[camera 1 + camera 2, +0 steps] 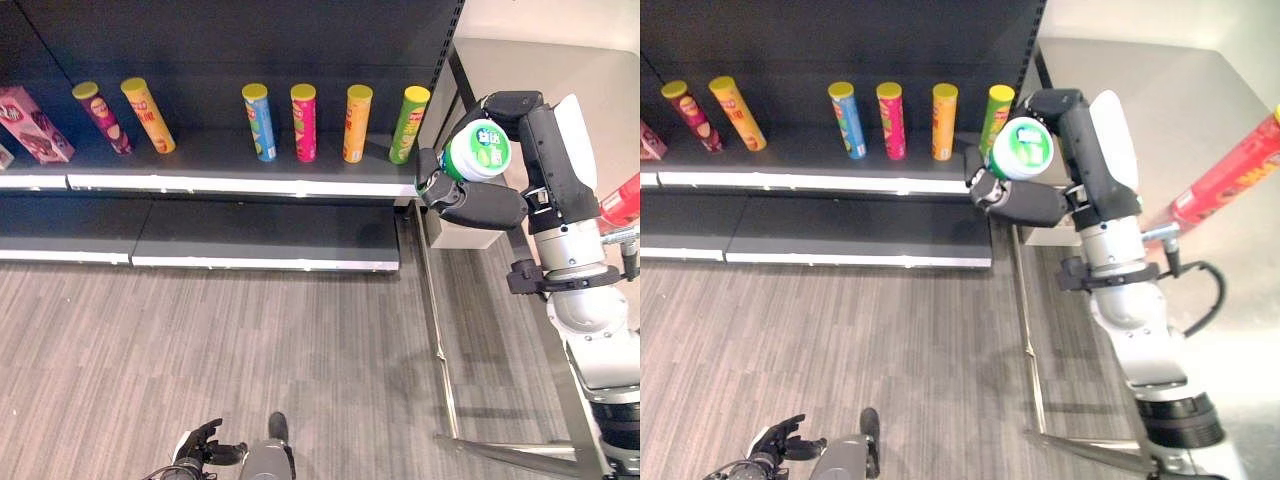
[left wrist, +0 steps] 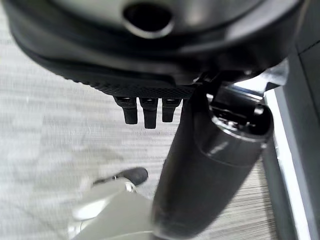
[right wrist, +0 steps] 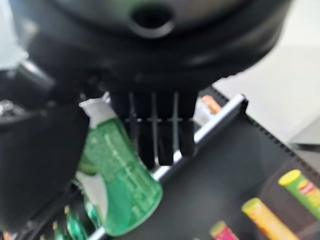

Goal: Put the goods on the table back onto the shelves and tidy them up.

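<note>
Six tall cardboard snack tubes stand in a row on the black metal shelf (image 1: 240, 160), a pink snack box (image 1: 35, 124) at their left. The right robot hand (image 1: 470, 200) holds a green-and-white plastic cup (image 1: 478, 149) just right of the shelf's end, beside the grey bench (image 1: 1180, 110), where a red snack tube (image 1: 1225, 175) stands.

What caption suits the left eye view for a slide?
Right hand holds a green cup beside the shelf of tall cans.

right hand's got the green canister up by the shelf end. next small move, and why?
Probably carry it left over the top shelf and lower it just past the green tube. The right hand is curled round the green-and-white canister, which hangs off the shelf's right end rather than over the board. The tubes stand in a row, with bare shelf near the green one.
</note>
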